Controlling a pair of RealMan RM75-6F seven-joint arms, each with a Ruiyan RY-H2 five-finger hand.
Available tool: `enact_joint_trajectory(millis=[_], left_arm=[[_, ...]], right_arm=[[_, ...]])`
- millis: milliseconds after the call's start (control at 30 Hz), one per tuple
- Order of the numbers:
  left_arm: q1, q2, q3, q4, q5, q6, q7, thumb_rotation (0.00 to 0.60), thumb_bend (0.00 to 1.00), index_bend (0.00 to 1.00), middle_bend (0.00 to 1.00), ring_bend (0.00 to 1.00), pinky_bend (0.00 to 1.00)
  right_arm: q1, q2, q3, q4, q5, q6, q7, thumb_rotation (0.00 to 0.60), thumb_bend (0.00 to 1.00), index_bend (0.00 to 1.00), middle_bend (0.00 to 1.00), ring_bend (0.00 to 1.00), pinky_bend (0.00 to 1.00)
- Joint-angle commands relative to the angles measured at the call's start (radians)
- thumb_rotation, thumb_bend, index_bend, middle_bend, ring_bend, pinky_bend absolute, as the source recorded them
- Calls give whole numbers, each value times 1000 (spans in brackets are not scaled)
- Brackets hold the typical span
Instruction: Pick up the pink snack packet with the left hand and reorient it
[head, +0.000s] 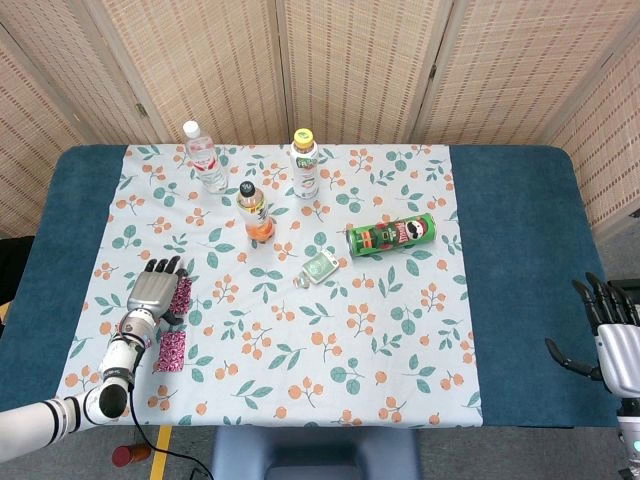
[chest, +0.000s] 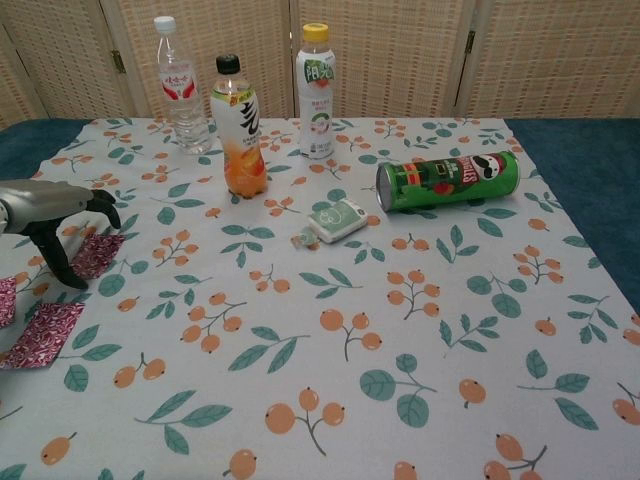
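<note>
Left hand (head: 156, 293) sits low over the near-left part of the counter (head: 510, 250), fingers spread and pointing away from the robot, holding nothing. In the chest view the left hand (chest: 50, 215) shows dark fingertips (chest: 105, 207) curving down toward the cloth, and the thumb reaches to a point beside the pink snack packet (chest: 92, 255); contact cannot be confirmed. From the head view that packet (head: 181, 297) is mostly visible just right of the hand, with only its left edge covered. A second pink packet (head: 171, 351) lies flat nearer the robot, just beside the wrist and apart from the fingers; the chest view shows it (chest: 40, 334) at the left margin.

Right hand (head: 612, 335) is at the far right edge, off the floral cloth (head: 330, 340), fingers apart and empty.

Behind, a clear water bottle (head: 204, 157), an orange drink bottle (head: 254, 212) and a yellow-capped bottle (head: 304, 163) stand upright. A green crisp can (head: 392, 235) lies on its side, with a small green pack (head: 320, 267) near it.
</note>
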Motion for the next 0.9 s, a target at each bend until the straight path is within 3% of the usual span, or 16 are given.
enact_joint_trajectory(millis=[33, 900], left_arm=[[-12, 0, 7, 13, -25, -12, 5, 600, 156, 213, 0, 0, 0], [-80, 7, 52, 57, -150, -62, 11, 600, 156, 245, 0, 0, 0]], right_arm=[[0, -1, 0, 1, 2, -1, 0, 349, 337, 0, 0, 0, 0], [1, -3, 3, 2, 15, -13, -3, 349, 337, 0, 0, 0, 0]])
